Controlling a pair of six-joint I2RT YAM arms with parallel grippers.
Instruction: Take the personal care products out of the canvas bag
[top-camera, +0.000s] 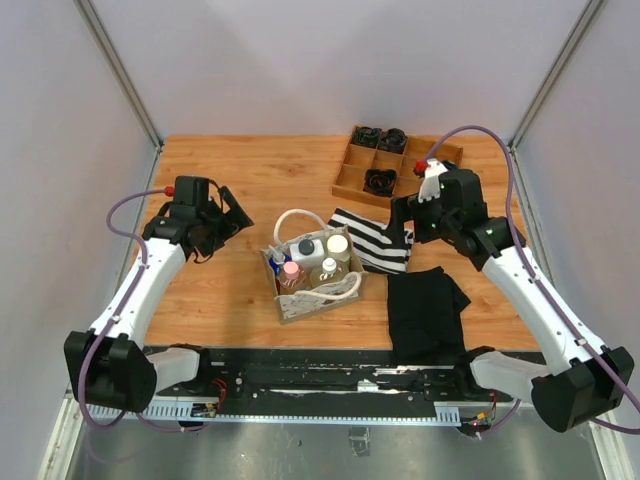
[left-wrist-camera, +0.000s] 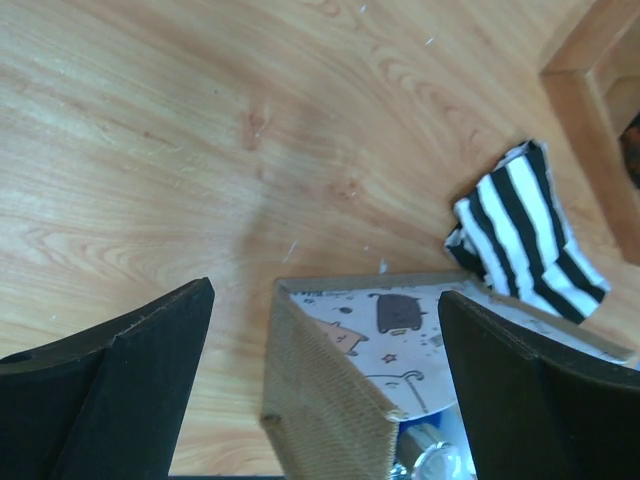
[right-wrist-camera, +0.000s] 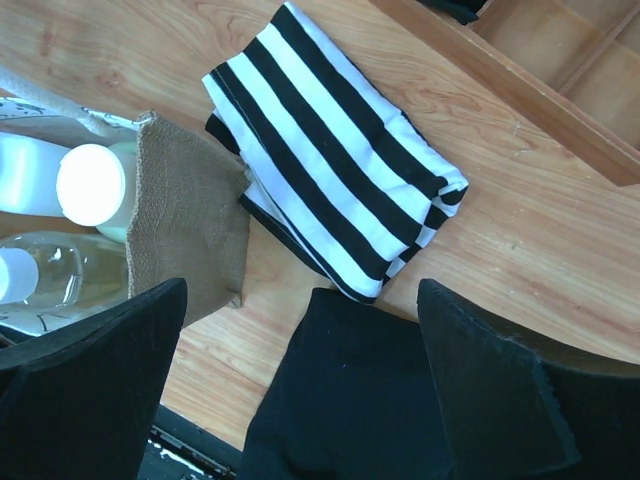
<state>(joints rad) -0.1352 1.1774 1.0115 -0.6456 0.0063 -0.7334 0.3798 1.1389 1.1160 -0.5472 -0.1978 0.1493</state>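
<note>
The beige canvas bag (top-camera: 312, 298) stands mid-table with white rope handles. Inside it are several personal care products: a white bottle (top-camera: 306, 249), a white-capped jar (top-camera: 337, 245), a pink-capped bottle (top-camera: 292, 271) and a clear bottle (top-camera: 327, 270). My left gripper (top-camera: 235, 217) is open and empty, to the left of the bag; the left wrist view shows the bag's corner (left-wrist-camera: 330, 390) between its fingers. My right gripper (top-camera: 402, 222) is open and empty, to the right of the bag, above the cloths. The right wrist view shows the bag's side (right-wrist-camera: 190, 230) and the white-capped jar (right-wrist-camera: 92, 185).
A black-and-white striped cloth (top-camera: 372, 240) lies right of the bag. A black cloth (top-camera: 425, 308) lies near the front edge. A brown wooden compartment tray (top-camera: 392, 163) with black rolled bundles stands at the back right. Grey walls enclose the table.
</note>
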